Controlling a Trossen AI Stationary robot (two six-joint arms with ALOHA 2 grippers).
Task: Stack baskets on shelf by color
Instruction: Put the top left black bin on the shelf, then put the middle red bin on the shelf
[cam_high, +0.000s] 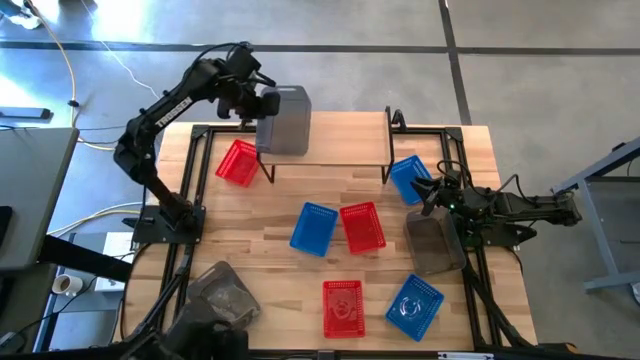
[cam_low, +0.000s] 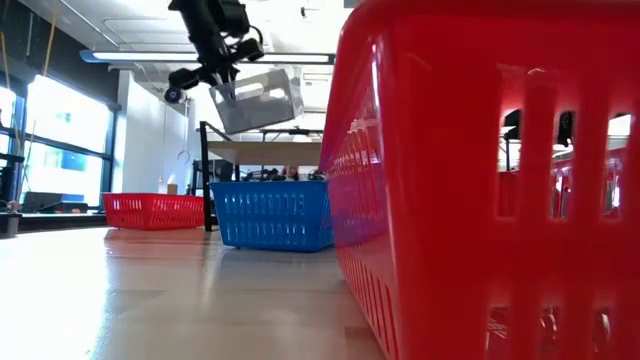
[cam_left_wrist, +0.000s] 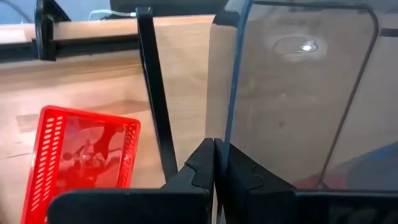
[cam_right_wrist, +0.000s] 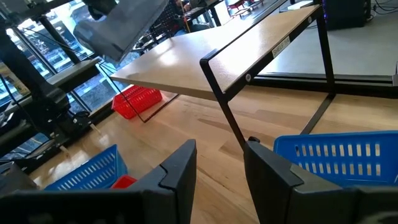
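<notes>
My left gripper (cam_high: 256, 106) is shut on a smoky grey basket (cam_high: 284, 120), held in the air over the left end of the shelf (cam_high: 340, 134). The low view shows that basket (cam_low: 258, 100) tilted above the plank (cam_low: 265, 152). A red basket (cam_high: 238, 162) rests on the table by the shelf's left leg. My right gripper (cam_high: 428, 192) is open and low over the table, beside a blue basket (cam_high: 408, 177) at the shelf's right leg. Another grey basket (cam_high: 434, 242) lies just near of it. My left gripper (cam_left_wrist: 214, 158) pinches one wall of the grey basket at its rim (cam_left_wrist: 229, 134) between the two fingers. The basket is lifted clear and hangs tilted, away from the gripper, above the shelf top. One finger seems inside the basket and one outside.
On the table in front of the shelf lie a blue basket (cam_high: 314, 228) and a red one (cam_high: 362, 226). Nearer the front edge are a red basket (cam_high: 343, 307), a blue one (cam_high: 413, 305) and a grey one (cam_high: 225, 295). Black frame rails run along both table sides.
</notes>
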